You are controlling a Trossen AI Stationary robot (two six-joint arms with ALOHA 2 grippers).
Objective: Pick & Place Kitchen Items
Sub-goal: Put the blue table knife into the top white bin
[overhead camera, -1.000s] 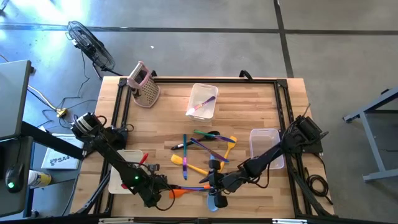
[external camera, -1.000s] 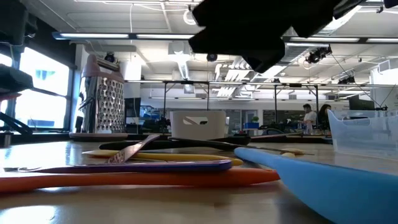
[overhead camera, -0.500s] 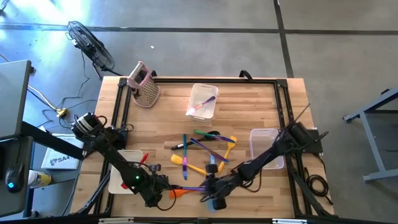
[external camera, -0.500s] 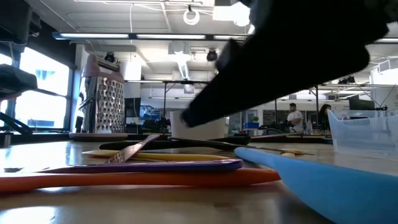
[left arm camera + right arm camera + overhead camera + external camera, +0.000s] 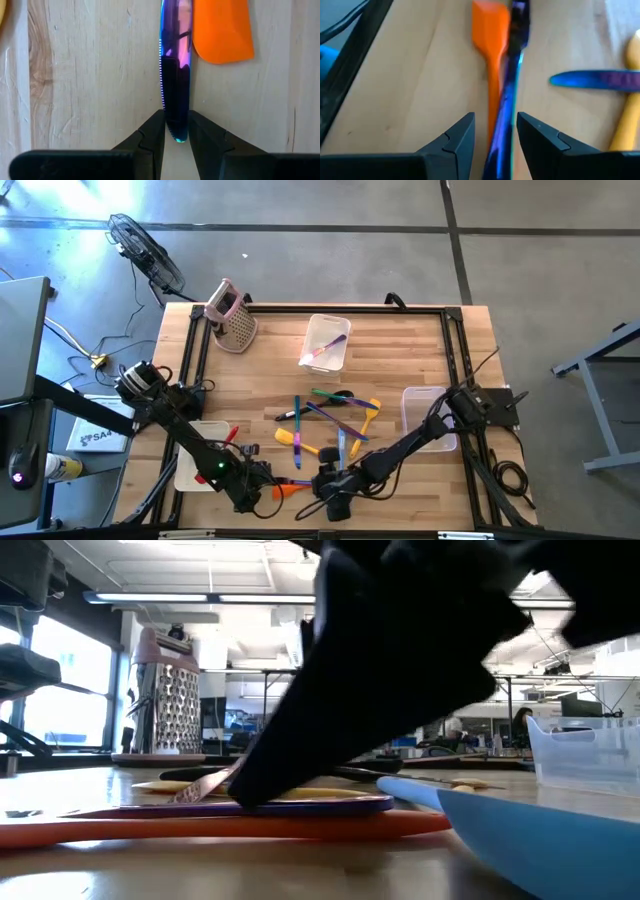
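Gripping one tip of the purple knife [image 5: 175, 75], the left gripper [image 5: 176, 134] is nearly closed at the table's [image 5: 420, 350] near edge. Right gripper [image 5: 495, 131] straddles its other end, apparently unclamped, beside the orange spatula [image 5: 492, 45].

I work in a large open lab: polished concrete floor [image 5: 300, 270], strip ceiling lights [image 5: 200, 597], distant workstations, and my framed wooden bench [image 5: 400, 350].

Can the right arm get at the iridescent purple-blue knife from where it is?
Probably yes. The right gripper already has its open fingers either side of the iridescent purple-blue knife, though the left gripper straddles its other end and the orange silicone spatula lies alongside.
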